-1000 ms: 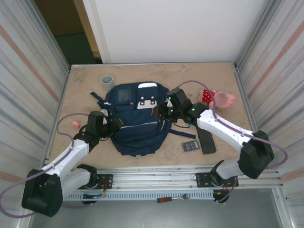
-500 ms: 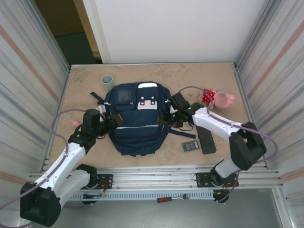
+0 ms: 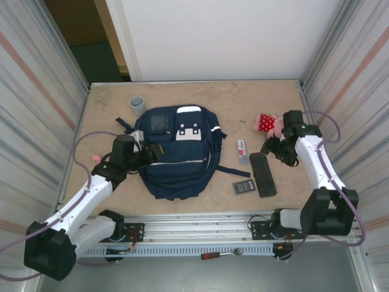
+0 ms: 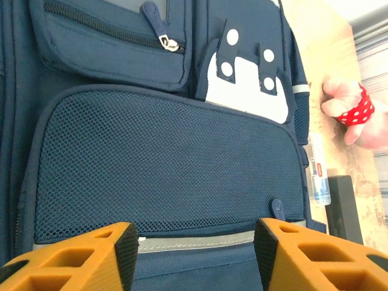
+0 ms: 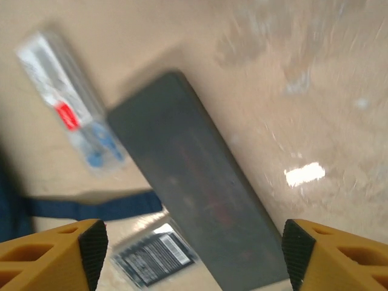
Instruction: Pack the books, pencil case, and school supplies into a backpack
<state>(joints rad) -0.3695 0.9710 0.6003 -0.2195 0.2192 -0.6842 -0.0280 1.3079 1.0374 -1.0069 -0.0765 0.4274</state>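
Observation:
The navy backpack (image 3: 176, 155) lies flat at mid table, front pocket up. My left gripper (image 3: 149, 153) is at its left edge, open. In the left wrist view the orange fingers (image 4: 91, 254) straddle the backpack's (image 4: 170, 157) pale stripe below the mesh pocket, holding nothing. My right gripper (image 3: 272, 148) hovers open beside the plush toy, above the flat black pencil case (image 3: 262, 174). The right wrist view is blurred; the open gripper (image 5: 191, 254) hangs over the pencil case (image 5: 188, 206). The school supplies lie near it: a slim grey piece (image 3: 242, 150) (image 5: 66, 109) and a dark grey piece (image 3: 244, 186) (image 5: 154, 254). The books are out of view.
A grey cup (image 3: 137, 103) stands at the back left. A pink and red plush toy (image 3: 270, 123) (image 4: 354, 112) lies at the right. A small pink object (image 3: 96, 159) sits by the left wall. A dark strap (image 3: 234, 171) trails right of the backpack. Metal walls close both sides.
My right arm has swung from the backpack's right side out to the right, near the plush toy, and its jaws have opened wider. The left gripper has opened slightly and stayed at the backpack.

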